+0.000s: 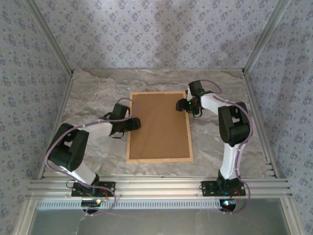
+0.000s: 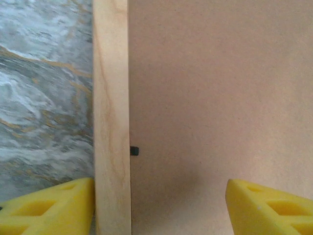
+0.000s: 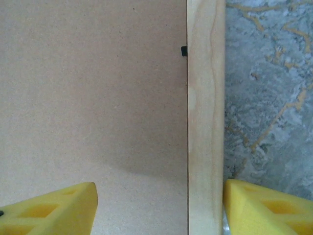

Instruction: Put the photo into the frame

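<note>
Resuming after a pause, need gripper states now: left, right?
Left gripper: open, astride a frame rail, holding nothing.
Right gripper: open, astride the opposite rail, holding nothing.

Item 1, my left gripper (image 2: pixel 159 205): jaws apart astride the frame (image 2: pixel 112 98) rail, the only obstacle I see between the fingers.
- Ahead of the outer finger: bare table (image 2: pixel 44 98), free.
- Ahead of the inner finger: flat backing board (image 2: pixel 220 88), free except a small black tab (image 2: pixel 134 151) against the rail.

Item 2, my right gripper (image 3: pixel 159 205): the same, mirrored.
</note>
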